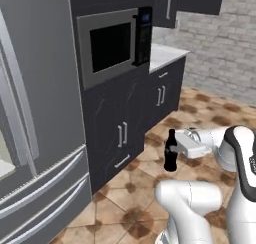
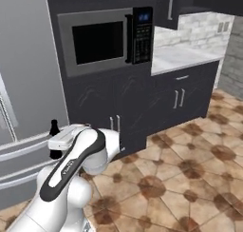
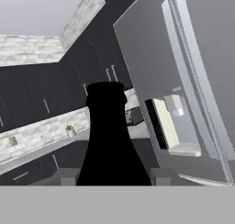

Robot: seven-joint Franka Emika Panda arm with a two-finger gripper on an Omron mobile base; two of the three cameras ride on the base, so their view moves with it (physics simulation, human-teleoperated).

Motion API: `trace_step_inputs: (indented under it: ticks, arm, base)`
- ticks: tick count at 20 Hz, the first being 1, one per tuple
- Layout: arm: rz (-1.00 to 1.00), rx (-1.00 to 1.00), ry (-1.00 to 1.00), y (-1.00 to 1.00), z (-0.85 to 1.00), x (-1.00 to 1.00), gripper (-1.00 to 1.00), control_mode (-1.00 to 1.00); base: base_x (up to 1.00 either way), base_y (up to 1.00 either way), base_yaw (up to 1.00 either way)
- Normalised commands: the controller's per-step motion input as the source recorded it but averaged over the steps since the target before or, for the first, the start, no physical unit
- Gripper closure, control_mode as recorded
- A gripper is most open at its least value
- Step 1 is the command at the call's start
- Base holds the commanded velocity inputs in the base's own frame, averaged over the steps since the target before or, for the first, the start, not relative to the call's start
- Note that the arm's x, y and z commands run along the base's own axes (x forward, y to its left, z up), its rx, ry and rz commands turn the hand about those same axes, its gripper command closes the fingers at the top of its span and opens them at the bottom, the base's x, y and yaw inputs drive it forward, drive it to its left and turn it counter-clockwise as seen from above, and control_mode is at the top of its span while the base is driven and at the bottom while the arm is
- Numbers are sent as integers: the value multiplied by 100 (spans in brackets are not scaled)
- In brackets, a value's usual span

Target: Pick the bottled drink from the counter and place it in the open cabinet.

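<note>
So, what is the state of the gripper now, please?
Gripper: closed on the small black narrow-necked bottle, held upright above the floor.

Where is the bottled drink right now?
The bottled drink is clamped upright in the gripper, held over the tiled floor in front of the black base cabinets under the microwave.

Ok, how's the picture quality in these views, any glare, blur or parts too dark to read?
Left base view: soft and slightly blurred, evenly lit; the bottled drink in the gripper reads as a dark shape. Right base view: same flat light, faint sheen on the microwave. Hand view: rolled sideways, the bottle a featureless black silhouette, no label legible.
</note>
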Motion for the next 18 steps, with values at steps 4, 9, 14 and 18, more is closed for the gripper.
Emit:
trace_step_inputs:
  ticks: [4, 9, 14, 18]
  arm:
    - [0, 0, 0, 0, 0, 0, 100, 100]
    - [0, 0, 0, 0, 0, 0, 100, 100]
    - [0, 0, 0, 0, 0, 0, 100, 100]
    - [0, 0, 0, 0, 0, 0, 100, 100]
  base:
    - [79, -39, 0]
    - [80, -36, 0]
    - [81, -36, 0]
    - [81, -36, 1]
